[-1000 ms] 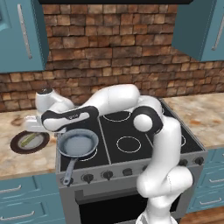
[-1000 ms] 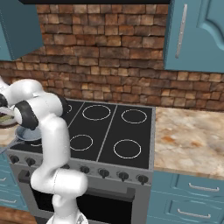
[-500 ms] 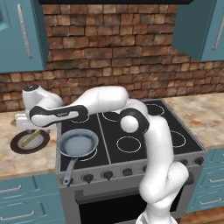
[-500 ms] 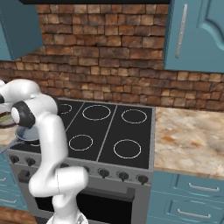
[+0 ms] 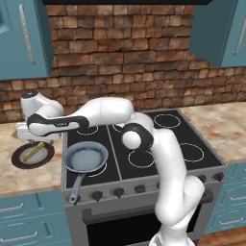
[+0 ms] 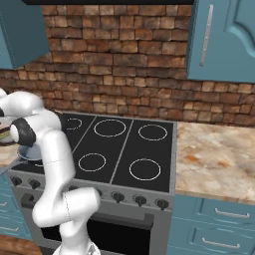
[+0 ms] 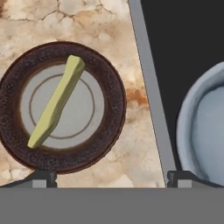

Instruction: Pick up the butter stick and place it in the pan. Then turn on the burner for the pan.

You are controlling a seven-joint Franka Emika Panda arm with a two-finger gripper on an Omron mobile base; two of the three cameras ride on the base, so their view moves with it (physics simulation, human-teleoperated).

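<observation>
Where plated, butter stick (image 7: pixel 57 102) slim, yellow-green

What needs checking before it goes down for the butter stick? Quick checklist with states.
1. Butter stick lies flat across the grey centre of the brown plate, nothing on top of it: ok.
2. Gripper centred over the stick: not ok; in the hand view the stick sits off toward one finger, and the midpoint is over the counter between plate and stove.
3. Fingers spread wide enough: ok, both tips stand far apart and hold nothing.
4. Fingers set across the stick's long axis: not ok; the bar lies diagonal to their line.
5. Pan empty and sitting on the front-left burner: ok.
6. Height above the plate: cannot tell.
</observation>
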